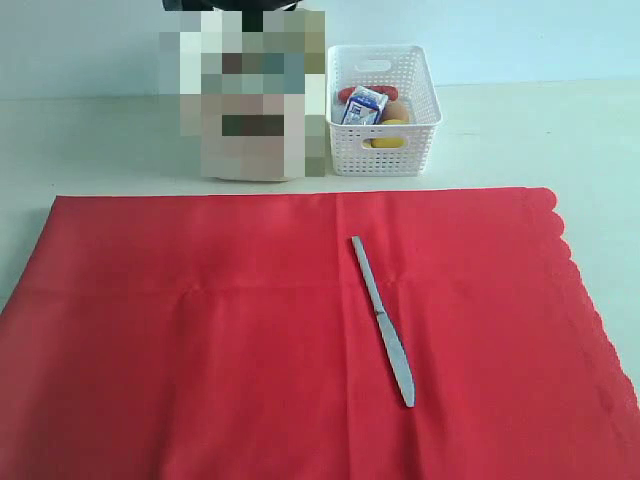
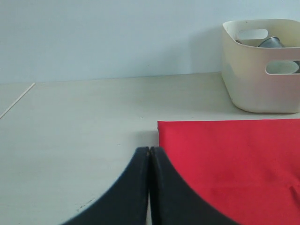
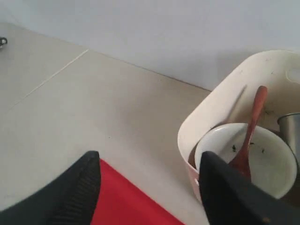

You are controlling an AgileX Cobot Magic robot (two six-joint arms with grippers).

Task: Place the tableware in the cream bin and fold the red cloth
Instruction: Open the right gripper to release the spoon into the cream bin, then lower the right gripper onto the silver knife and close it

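One red cloth (image 1: 300,330) covers most of the table (image 1: 560,130), flat and unfolded. Past its far edge stand the cream bin (image 2: 255,89) and a white basket (image 1: 385,150) with a milk carton (image 1: 362,105), and a knife (image 1: 382,320) lies mid-cloth. The exterior view blurs the bin, but the wrist views show a bowl (image 3: 272,164), spoon (image 3: 253,117) and cup (image 2: 272,43) inside. Left gripper (image 2: 149,150) closed tight by a cloth corner; right gripper (image 3: 150,161) partly open, empty, beside the bin.

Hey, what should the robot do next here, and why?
Probably bring the open right pincer from beside the cream bin to the silver table knife: it lies alone on the red cloth, while the bowl and spoon are already binned.
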